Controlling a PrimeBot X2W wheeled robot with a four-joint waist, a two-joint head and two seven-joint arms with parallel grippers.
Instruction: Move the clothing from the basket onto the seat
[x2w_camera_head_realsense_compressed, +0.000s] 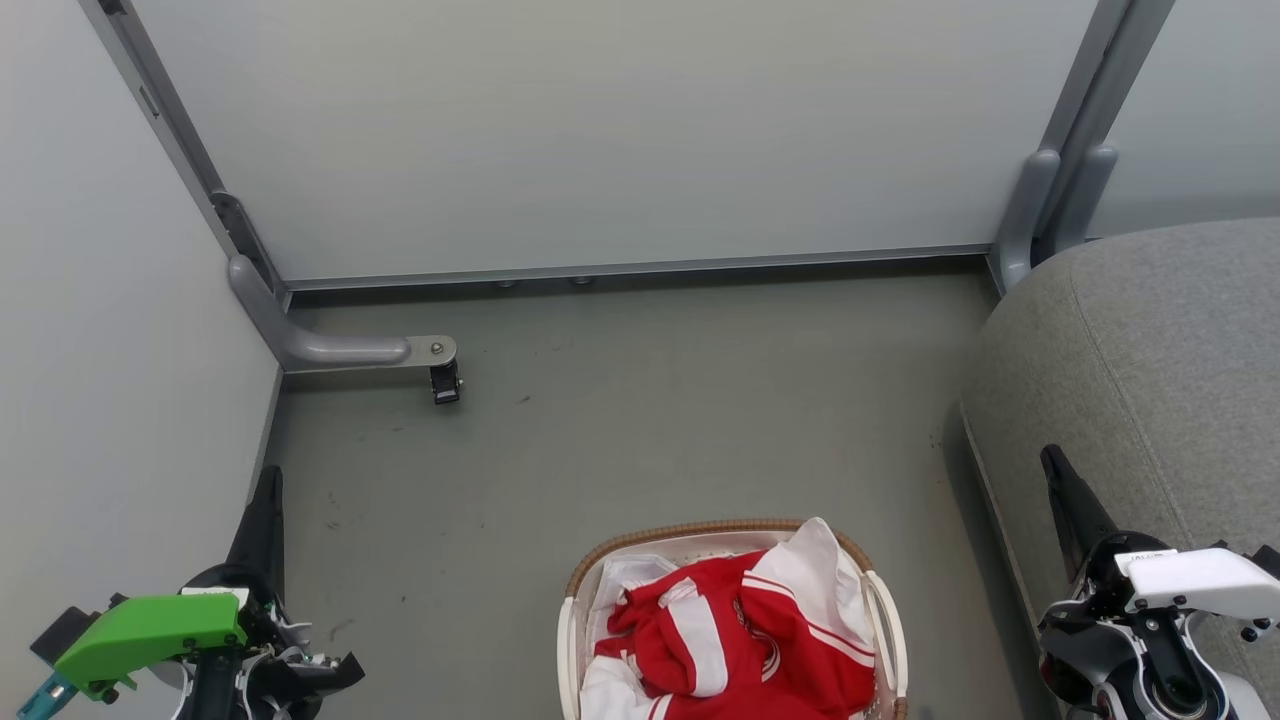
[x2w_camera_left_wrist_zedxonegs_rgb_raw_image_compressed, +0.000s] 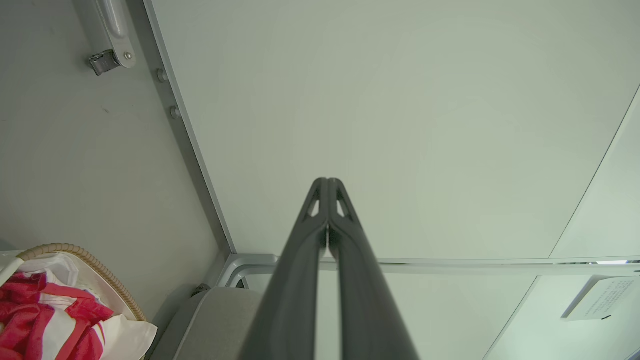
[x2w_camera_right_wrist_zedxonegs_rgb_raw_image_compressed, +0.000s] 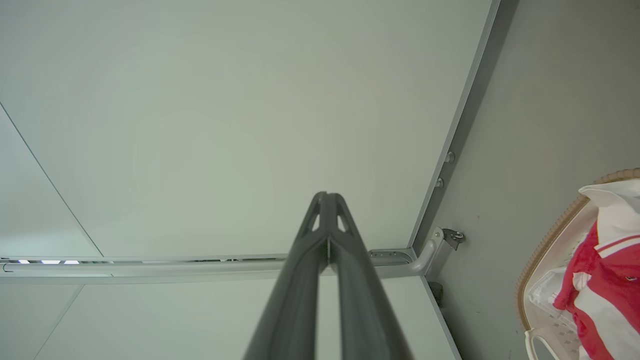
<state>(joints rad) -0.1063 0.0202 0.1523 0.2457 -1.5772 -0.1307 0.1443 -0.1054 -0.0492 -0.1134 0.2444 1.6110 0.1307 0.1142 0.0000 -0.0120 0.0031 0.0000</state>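
Our two arms: one capped in green, one in white.

Our left gripper is a pair of long, dark, matte fingers tapering to a narrow point. Behind them sits a black housing under a bright green cover, with a teal tab at its outer end and a small white label whose print we cannot read. Our right gripper has the same dark fingers, but its black housing carries a white cover dotted with small dark screws, above a round grey-rimmed joint. From the wrist views, each finger shows a small triangular cut-out just below its tip.
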